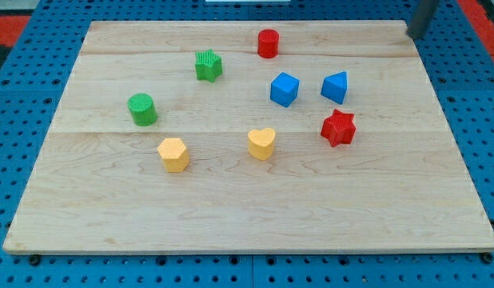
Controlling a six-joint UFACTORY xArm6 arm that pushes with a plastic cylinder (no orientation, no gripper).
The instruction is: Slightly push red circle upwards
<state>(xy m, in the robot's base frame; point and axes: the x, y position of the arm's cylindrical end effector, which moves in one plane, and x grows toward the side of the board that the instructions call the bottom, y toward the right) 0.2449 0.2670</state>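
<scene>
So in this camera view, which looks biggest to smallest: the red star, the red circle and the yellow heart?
1. red star
2. yellow heart, close to the star, so that order is unsure
3. red circle, smallest, though it sits near the view's top, so distance may shrink it

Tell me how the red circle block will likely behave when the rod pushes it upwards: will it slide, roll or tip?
The red circle stands upright on its flat end, so it will probably slide, not roll. It looks short and stiff, so tipping seems unlikely. It stands near the board's top edge, so a light push should do. My tip is far to its right.
</scene>
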